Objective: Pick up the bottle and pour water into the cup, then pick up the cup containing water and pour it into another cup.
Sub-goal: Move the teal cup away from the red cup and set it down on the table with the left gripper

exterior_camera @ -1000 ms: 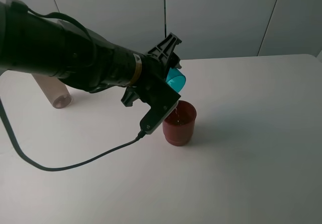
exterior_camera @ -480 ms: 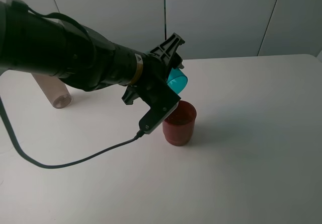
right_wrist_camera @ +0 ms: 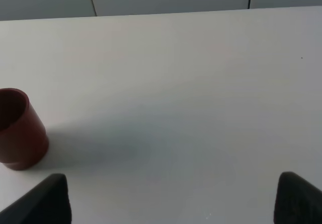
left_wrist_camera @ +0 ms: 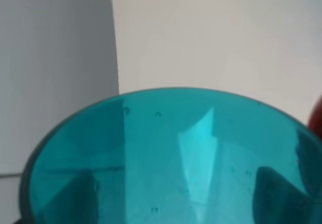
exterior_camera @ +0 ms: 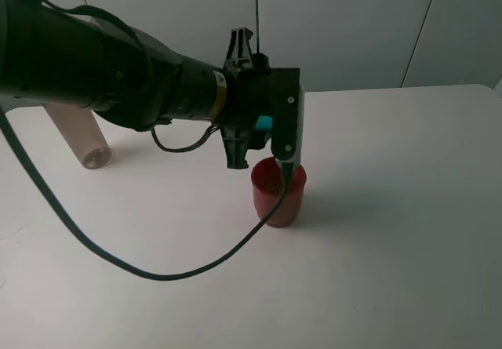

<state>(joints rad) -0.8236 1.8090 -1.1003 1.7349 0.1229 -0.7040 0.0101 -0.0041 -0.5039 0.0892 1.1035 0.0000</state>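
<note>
The white tabletop [exterior_camera: 392, 231] carried the bottle and the red cup. The left arm [exterior_camera: 94, 70], a large black unit, reached in from the left of the high view and extended over the middle of the tabletop, with a black cable [exterior_camera: 157, 270] looping down from it across the surface. The bottle [exterior_camera: 78, 133], pale and smoky, stood at the far left, partly behind the arm and well apart from the cups. The dark red cup [exterior_camera: 278, 193] stood upright near the centre, directly below the left tool [exterior_camera: 263, 125]. That tool was pinching the teal cup [exterior_camera: 265, 121], held above the red cup's rim; the left wrist view showed the teal wall [left_wrist_camera: 176, 158] filling the lower frame. The right tool [right_wrist_camera: 171, 204] showed only two dark finger tips [right_wrist_camera: 48, 199] set wide apart, holding nothing, with the red cup off to one side.
</note>
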